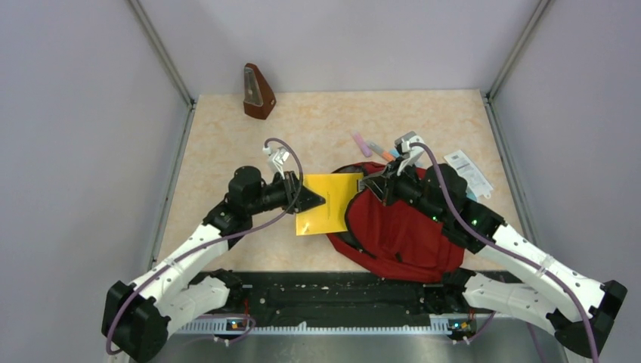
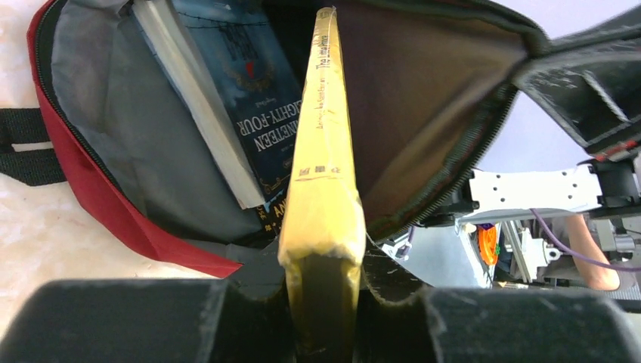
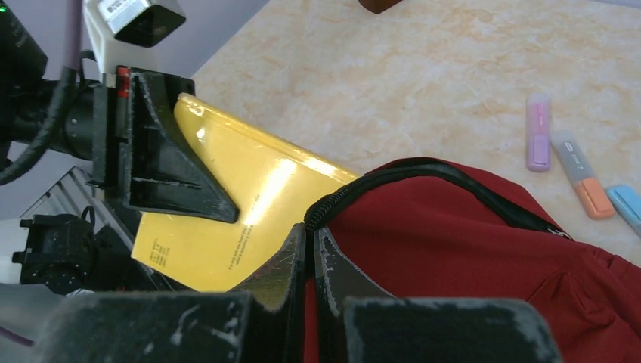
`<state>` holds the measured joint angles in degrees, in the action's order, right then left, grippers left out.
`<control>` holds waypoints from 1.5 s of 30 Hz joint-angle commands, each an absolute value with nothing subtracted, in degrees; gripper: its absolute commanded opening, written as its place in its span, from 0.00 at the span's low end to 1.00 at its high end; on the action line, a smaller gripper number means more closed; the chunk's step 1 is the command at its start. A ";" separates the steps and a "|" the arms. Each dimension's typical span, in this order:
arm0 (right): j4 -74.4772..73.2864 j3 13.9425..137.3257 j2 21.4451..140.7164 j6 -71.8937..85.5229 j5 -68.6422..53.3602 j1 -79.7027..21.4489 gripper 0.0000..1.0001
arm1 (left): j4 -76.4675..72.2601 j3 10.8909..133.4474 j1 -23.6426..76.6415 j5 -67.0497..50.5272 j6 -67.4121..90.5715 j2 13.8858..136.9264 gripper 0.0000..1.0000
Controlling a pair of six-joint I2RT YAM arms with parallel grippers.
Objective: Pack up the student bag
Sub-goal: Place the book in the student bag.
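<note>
My left claw (image 1: 308,199) is gripping the yellow book (image 1: 326,203), whose long axis is pointing right into the bag (image 1: 401,227). My right claw (image 3: 310,253), closed, is pinching the zipper rim and lifting the mouth. The bag is lying right of centre, near the surface's (image 1: 227,151) near edge. Inside, a blue book (image 2: 253,98) is sitting underneath, leaving room above.

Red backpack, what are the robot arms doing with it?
The robot is packing it. The right end effector pinches the zipper rim of the red backpack, holding the mouth open. The left end effector grips a yellow book, its far edge in that opening. A dark blue book already sits inside.
</note>
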<state>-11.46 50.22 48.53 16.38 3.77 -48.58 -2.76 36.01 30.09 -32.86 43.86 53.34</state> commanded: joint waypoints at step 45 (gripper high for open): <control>0.18 48.22 47.95 18.17 1.11 -48.27 0.00 | -12.09 32.49 47.99 20.41 34.90 65.91 0.92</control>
<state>-4.38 47.59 49.67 19.03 1.72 -48.58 -17.72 34.83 48.97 10.57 39.16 71.26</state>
